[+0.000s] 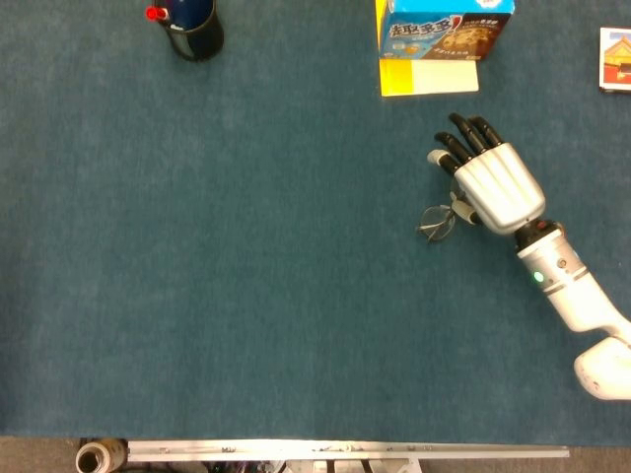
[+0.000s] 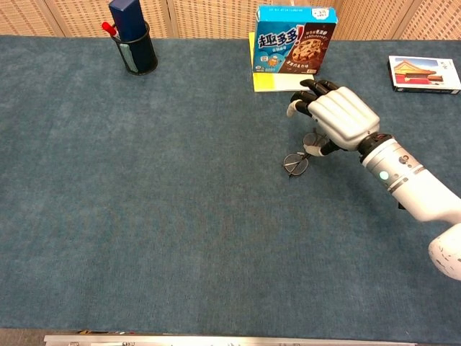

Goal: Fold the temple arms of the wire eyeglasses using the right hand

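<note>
The wire eyeglasses [image 1: 434,223] [image 2: 296,163] lie on the blue cloth right of centre. One round lens, the bridge and part of the other lens show; the rest is under my right hand [image 1: 490,182] [image 2: 338,117]. The hand hovers palm down over them with its dark fingers stretched toward the far side. Its thumb reaches down to the frame beside the fully visible lens and seems to touch it. I see no closed grip on the glasses. The temple arms are folded across the lenses. My left hand is in neither view.
A blue cookie box [image 1: 444,25] [image 2: 294,43] on a yellow pad [image 1: 429,77] stands just beyond the hand. A black pen holder [image 1: 192,25] [image 2: 135,47] sits far left, a picture card [image 1: 616,59] [image 2: 423,74] far right. The table's front edge [image 1: 345,451] runs along the bottom.
</note>
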Motion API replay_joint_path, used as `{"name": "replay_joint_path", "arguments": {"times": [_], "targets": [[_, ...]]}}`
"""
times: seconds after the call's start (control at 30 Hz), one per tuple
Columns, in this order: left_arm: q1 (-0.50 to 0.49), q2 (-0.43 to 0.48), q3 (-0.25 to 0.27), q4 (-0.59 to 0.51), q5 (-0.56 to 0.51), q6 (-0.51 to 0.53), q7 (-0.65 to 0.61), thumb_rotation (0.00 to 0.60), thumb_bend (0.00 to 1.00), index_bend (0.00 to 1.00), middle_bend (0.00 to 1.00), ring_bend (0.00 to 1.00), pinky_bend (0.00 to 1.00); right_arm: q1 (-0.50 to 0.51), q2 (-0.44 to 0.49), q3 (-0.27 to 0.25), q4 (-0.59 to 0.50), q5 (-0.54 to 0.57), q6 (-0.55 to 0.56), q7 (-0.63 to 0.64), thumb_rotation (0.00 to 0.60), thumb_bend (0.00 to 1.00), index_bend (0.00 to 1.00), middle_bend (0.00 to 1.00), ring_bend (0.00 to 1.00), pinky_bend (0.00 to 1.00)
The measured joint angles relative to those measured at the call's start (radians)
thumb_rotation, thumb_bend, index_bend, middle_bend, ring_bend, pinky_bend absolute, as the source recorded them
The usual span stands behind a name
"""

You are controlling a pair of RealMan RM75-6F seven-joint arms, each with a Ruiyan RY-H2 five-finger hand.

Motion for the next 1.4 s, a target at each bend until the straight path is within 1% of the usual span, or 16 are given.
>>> {"name": "replay_joint_path", "arguments": {"times": [0.2,0.3,0.4,0.5,0.7,0.83,0.93,1.13,1.27,1.4], "targets": [[-0.001,-0.001,0.0,0.002,-0.002,-0.003,0.0,0.6,0.1,0.21,0.22,0.23,0.49,-0.005,0.031,0.008,-0.045,-0.011,0.042,0.009,0.6,0.03,0.34,0.25,0.08,0.16],[-0.001,-0.001,0.0,0.001,-0.002,-0.004,0.004,0.6,0.1,0.21,0.22,0.23,0.49,-0.011,0.069,0.013,-0.101,-0.017,0.069,-0.001,0.6,0.04,0.34,0.25,0.08,0.16],[-0.002,-0.003,0.001,0.002,-0.002,-0.006,0.009,0.6,0.1,0.21,0.22,0.23,0.49,-0.022,0.124,0.018,-0.185,-0.022,0.097,-0.027,0.6,0.05,0.34,0.25,0.08,0.16],[-0.004,-0.006,0.002,0.002,-0.003,-0.01,0.017,0.6,0.1,0.21,0.22,0.23,0.49,-0.038,0.197,0.024,-0.295,-0.026,0.127,-0.063,0.6,0.07,0.34,0.25,0.08,0.16],[-0.007,-0.01,0.005,-0.002,0.0,-0.015,0.029,0.6,0.1,0.21,0.22,0.23,0.49,-0.096,0.381,0.031,-0.535,-0.017,0.185,-0.154,0.6,0.08,0.34,0.25,0.08,0.16],[-0.009,-0.013,0.005,-0.001,-0.003,-0.019,0.034,0.6,0.1,0.21,0.22,0.23,0.49,-0.155,0.508,0.033,-0.651,0.032,0.21,-0.219,0.6,0.08,0.34,0.25,0.08,0.16],[-0.011,-0.015,0.006,-0.001,-0.004,-0.024,0.036,0.6,0.1,0.21,0.22,0.23,0.49,-0.196,0.573,0.033,-0.707,0.095,0.215,-0.247,0.6,0.08,0.34,0.25,0.08,0.16],[-0.017,-0.02,0.006,0.002,-0.011,-0.036,0.043,0.6,0.1,0.22,0.22,0.23,0.49,-0.279,0.664,0.022,-0.8,0.206,0.213,-0.271,0.6,0.08,0.34,0.25,0.08,0.16],[-0.019,-0.025,0.004,0.007,-0.015,-0.038,0.045,0.6,0.1,0.22,0.21,0.23,0.49,-0.324,0.684,0.006,-0.827,0.217,0.236,-0.249,0.6,0.08,0.34,0.25,0.08,0.16],[-0.021,-0.033,0.001,0.018,-0.022,-0.039,0.045,0.6,0.1,0.22,0.2,0.23,0.49,-0.363,0.69,-0.012,-0.834,0.189,0.273,-0.205,0.6,0.08,0.34,0.25,0.08,0.16]]}}
